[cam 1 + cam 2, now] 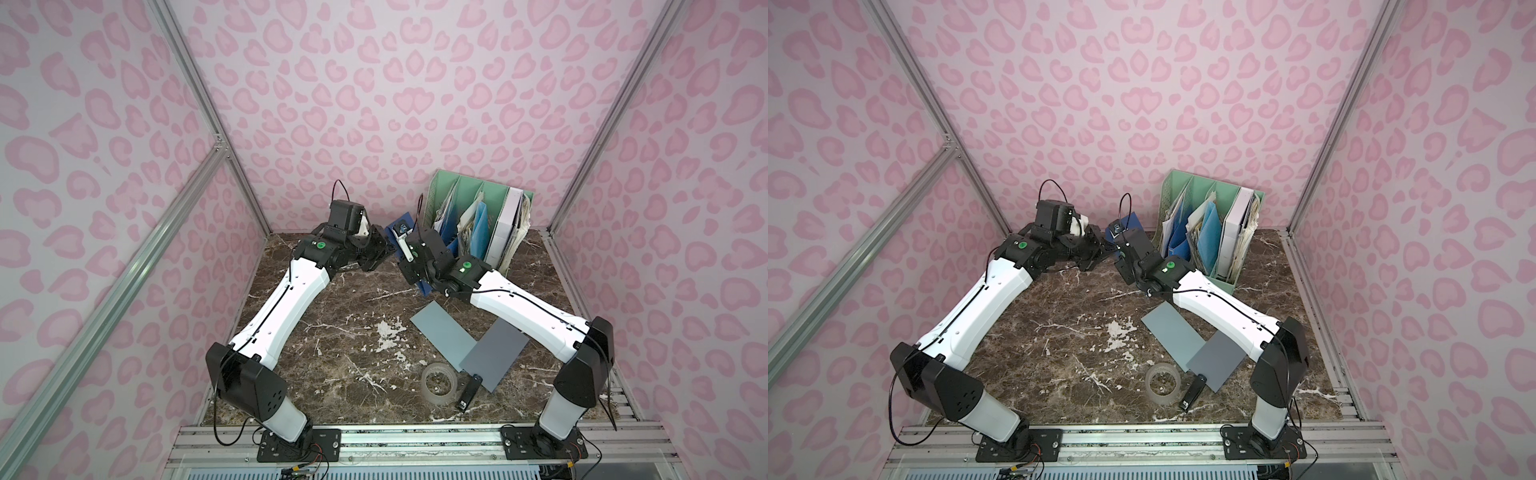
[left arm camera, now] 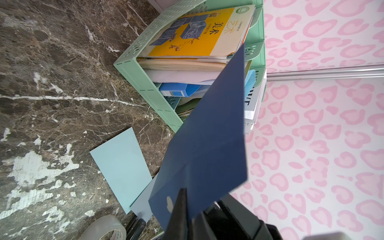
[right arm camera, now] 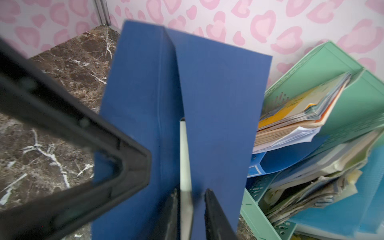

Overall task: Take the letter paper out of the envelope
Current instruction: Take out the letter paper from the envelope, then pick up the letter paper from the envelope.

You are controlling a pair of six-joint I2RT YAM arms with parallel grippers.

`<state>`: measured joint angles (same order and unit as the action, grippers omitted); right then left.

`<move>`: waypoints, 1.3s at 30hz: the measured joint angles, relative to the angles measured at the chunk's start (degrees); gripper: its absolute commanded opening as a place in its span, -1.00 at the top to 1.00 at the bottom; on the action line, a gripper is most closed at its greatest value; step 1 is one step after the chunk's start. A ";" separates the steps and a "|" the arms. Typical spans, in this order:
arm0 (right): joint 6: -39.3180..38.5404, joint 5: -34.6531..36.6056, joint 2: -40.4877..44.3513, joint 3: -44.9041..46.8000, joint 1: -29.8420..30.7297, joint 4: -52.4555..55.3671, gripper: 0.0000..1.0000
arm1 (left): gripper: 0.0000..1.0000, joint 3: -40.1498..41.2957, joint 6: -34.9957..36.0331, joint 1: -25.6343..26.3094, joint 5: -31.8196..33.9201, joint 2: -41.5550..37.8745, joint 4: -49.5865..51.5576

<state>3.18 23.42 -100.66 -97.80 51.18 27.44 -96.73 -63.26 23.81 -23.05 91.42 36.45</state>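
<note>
- Dark blue envelope [image 2: 207,135] is pinched tight by the left pincer [image 2: 193,205]. The pincer holds it up on end, I think so that the open side faces the other arm.
- The right pincer [image 3: 190,193] has one finger on each side of the white letter paper [image 3: 184,155]. The fingers are close together, but I cannot tell if they squeeze it.
- The letter paper is mostly inside the envelope. Only its thin edge shows in the gap.
- A small pale sticker [image 2: 170,204] sits on the envelope, with no words that I can see.
- Just behind stands a green file rack [image 2: 133,68]. A yellow book [image 2: 197,31] in it reads "美术" and "艺术".
- A white folder [image 2: 252,110] has black letters, but they are cut off.
- On the marble table [image 1: 332,332] lie a pale grey sheet [image 1: 440,336], a darker grey sheet [image 1: 494,353], a tape roll [image 1: 437,382] and a black stapler [image 1: 469,392]. The tape's red print is too small to read.
</note>
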 measured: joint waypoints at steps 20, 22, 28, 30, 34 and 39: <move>-5.95 -2.54 10.51 11.74 0.57 -5.92 1.00 | -0.61 0.24 0.28 -0.72 -0.79 -2.16 -1.79; -6.16 -2.93 11.34 12.68 0.57 -6.03 1.00 | -0.59 0.33 0.63 -1.18 -0.66 -2.78 -2.71; -6.21 -4.94 12.90 13.31 0.72 -7.23 1.00 | -0.42 0.20 3.10 -1.84 -0.48 -0.98 -2.27; -6.19 -6.14 12.87 13.79 0.72 -7.54 1.00 | -0.39 0.11 3.65 -1.86 -0.59 -0.37 -2.16; -4.79 -8.44 11.89 14.60 0.46 -7.37 1.00 | -0.36 0.66 5.42 -2.05 0.55 -0.92 0.07; -1.64 -12.09 11.87 16.70 -0.26 -6.10 1.00 | -0.35 6.23 8.20 -3.58 4.02 -3.32 3.52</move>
<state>1.54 11.33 -88.79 -81.10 50.92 21.34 -90.50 -55.07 20.23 -19.03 88.09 39.97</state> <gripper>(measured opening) 0.048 0.674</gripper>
